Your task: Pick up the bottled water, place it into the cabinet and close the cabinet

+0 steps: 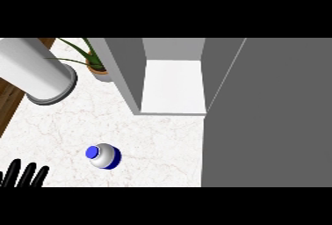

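The bottled water (103, 156) stands upright on the marble counter (149, 145), seen from above: a blue cap on a clear body with a blue band. Behind it the cabinet (172, 83) is open, with a white shelf inside. Its grey door (266, 114) is swung out and fills the view's right side. My left hand (23, 175) rests at the lower left edge, fingers straight and pointing up, apart from the bottle. My right hand does not show.
A big white cylinder with a grey rim (35, 72) stands at the back left. A potted plant (94, 61) sits beside the cabinet's left wall. A wooden strip (9, 103) runs along the counter's left edge.
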You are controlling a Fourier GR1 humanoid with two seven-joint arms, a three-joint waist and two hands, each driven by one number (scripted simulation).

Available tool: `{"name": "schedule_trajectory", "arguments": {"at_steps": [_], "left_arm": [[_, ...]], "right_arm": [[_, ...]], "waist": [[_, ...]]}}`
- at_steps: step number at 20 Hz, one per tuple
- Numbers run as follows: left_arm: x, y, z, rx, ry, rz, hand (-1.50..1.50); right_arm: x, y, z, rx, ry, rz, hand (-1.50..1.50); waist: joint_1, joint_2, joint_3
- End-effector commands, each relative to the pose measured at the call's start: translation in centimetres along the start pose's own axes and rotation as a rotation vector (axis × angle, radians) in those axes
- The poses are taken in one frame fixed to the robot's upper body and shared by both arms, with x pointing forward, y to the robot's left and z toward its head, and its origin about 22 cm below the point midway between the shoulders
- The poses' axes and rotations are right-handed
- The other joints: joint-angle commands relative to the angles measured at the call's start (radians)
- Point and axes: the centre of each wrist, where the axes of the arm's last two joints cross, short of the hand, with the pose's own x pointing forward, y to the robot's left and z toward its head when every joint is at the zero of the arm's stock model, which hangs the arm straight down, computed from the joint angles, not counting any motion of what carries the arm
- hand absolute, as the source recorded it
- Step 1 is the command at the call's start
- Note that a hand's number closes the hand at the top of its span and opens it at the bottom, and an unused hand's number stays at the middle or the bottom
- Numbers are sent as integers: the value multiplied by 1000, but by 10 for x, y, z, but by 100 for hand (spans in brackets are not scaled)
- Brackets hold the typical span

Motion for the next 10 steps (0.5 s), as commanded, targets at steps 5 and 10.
{"name": "schedule_trajectory", "arguments": {"at_steps": [5,10], "left_arm": [[29,-11,29,24,-55,47,-150],[30,-6,27,8,-55,2,-150]], "right_arm": [[21,-1,23,9,-28,-23,-150],[33,10,31,14,-35,-28,-150]], "waist": [[3,-1,1],[-8,2,0]]}}
